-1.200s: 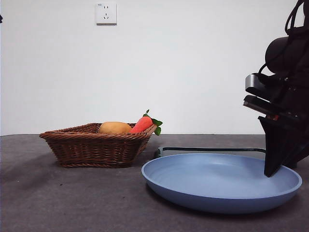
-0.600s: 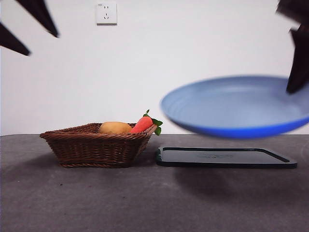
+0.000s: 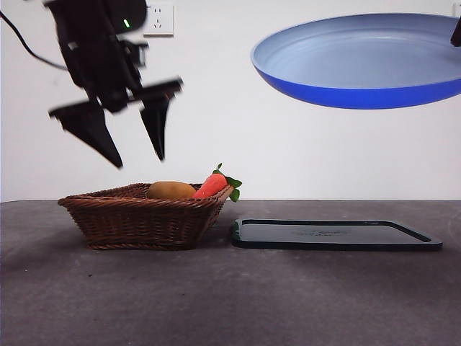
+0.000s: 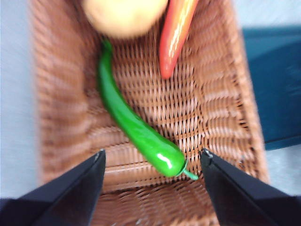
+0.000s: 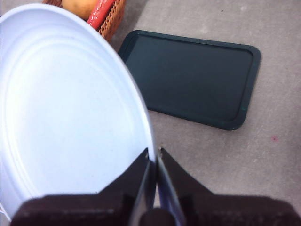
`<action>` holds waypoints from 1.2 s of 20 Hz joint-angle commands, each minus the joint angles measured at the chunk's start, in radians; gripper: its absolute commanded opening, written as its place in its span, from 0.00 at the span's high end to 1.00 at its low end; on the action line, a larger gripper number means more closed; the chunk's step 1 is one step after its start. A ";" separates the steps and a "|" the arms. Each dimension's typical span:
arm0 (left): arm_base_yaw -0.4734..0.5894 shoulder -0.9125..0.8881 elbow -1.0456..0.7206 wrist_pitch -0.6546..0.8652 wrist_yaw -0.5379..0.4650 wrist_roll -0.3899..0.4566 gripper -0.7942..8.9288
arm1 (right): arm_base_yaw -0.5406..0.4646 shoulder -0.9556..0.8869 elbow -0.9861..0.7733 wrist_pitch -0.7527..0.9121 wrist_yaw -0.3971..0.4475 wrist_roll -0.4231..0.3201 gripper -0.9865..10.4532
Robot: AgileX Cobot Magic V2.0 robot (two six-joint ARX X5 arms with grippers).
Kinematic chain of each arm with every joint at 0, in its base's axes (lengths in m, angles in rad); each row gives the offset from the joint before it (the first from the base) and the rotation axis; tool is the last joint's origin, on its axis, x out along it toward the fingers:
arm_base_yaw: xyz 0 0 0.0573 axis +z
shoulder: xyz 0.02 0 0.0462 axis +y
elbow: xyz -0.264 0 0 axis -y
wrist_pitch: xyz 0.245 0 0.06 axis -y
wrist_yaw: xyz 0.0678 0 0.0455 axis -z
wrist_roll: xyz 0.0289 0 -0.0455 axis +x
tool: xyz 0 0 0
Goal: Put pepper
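The glossy green pepper (image 4: 136,127) lies inside the brown wicker basket (image 3: 140,213), seen only in the left wrist view; the basket's wall (image 4: 56,113) hides it in the front view. My left gripper (image 3: 137,148) hangs open above the basket, its jaws spread to either side of the pepper (image 4: 150,165). My right gripper (image 5: 154,157) is shut on the rim of the blue plate (image 3: 360,61) and holds it high at the right, above the dark tray (image 3: 335,234). The plate also shows in the right wrist view (image 5: 66,108).
A yellow-brown potato (image 3: 171,190) and a red-orange carrot (image 3: 212,185) lie in the basket's far end, also in the left wrist view as potato (image 4: 124,16) and carrot (image 4: 175,35). The dark tray (image 5: 193,77) lies flat right of the basket.
The right gripper lifted the blue plate off the table to high at the right, uncovering the dark tray. The left gripper came down from the top left corner to above the basket.
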 commanded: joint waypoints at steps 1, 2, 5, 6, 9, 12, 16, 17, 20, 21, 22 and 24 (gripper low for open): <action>-0.013 0.069 0.036 0.013 -0.007 -0.037 0.56 | 0.001 0.005 0.022 0.009 -0.005 0.014 0.91; -0.018 0.091 0.036 0.020 -0.030 -0.050 0.56 | 0.001 0.005 0.021 0.008 -0.006 0.014 0.91; -0.019 0.144 0.036 0.036 -0.033 -0.070 0.56 | 0.001 0.005 0.022 0.008 -0.010 0.014 0.91; -0.020 0.160 0.036 0.048 -0.035 -0.078 0.56 | 0.001 0.005 0.022 0.008 -0.011 0.013 0.91; -0.023 0.190 0.036 0.075 -0.039 -0.084 0.56 | 0.003 0.005 0.021 0.007 -0.012 0.013 0.91; -0.023 0.221 0.036 0.077 -0.043 -0.089 0.56 | 0.003 0.005 0.021 -0.003 -0.012 0.009 0.91; -0.025 0.230 0.036 0.110 -0.061 -0.108 0.56 | 0.003 0.005 0.021 -0.008 -0.012 0.006 0.91; -0.025 0.230 0.036 0.116 -0.061 -0.108 0.57 | 0.003 0.005 0.022 -0.008 -0.012 0.006 0.91; -0.025 0.230 0.036 0.117 -0.054 -0.110 0.65 | 0.003 0.005 0.021 -0.008 -0.012 0.006 0.91; -0.025 0.230 0.036 0.116 -0.052 -0.111 0.65 | 0.003 0.005 0.021 -0.008 -0.012 0.006 0.91; -0.025 0.230 0.036 0.112 -0.052 -0.117 0.65 | 0.003 0.005 0.021 -0.008 -0.012 0.006 0.91; -0.024 0.231 0.035 0.099 -0.052 -0.137 0.67 | 0.003 0.005 0.022 -0.008 -0.012 0.006 0.91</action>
